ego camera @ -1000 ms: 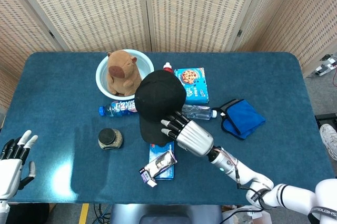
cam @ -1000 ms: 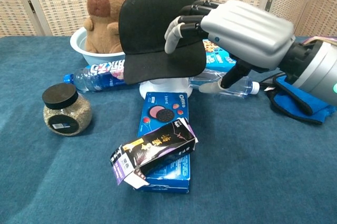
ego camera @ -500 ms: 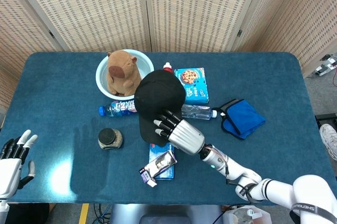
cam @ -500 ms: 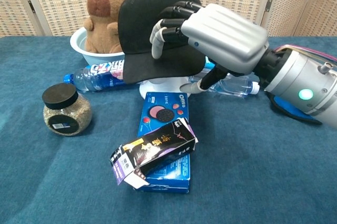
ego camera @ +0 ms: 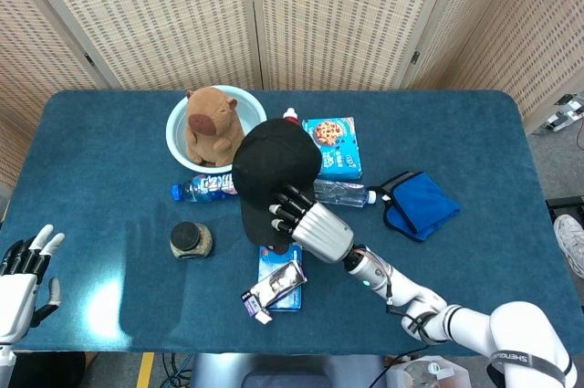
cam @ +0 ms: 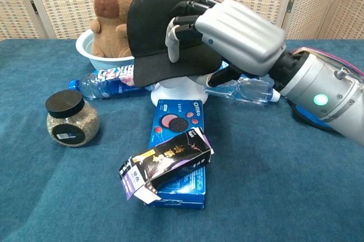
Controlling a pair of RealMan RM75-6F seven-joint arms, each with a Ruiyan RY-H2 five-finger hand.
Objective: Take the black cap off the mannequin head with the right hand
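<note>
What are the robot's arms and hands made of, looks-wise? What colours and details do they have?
The right hand has a ribbed silver metallic back and black fingers with pale tips. Its grey wrist carries a glowing green light; the arm is white. The left hand is white with black fingers.

Bright, even room light from overhead fills both views. From above, the blue desk point(ego camera: 109, 151) carries a pale patch of glare near its front left corner, beside the jar point(ego camera: 191, 240), and shadows under things are soft and short. The black cap point(cam: 165, 25) soaks up light and shows little detail. The silver back of the right hand point(cam: 239, 34) catches soft highlights in the chest view. Both pictures are sharp; the chest view bends slightly at its edges.
</note>
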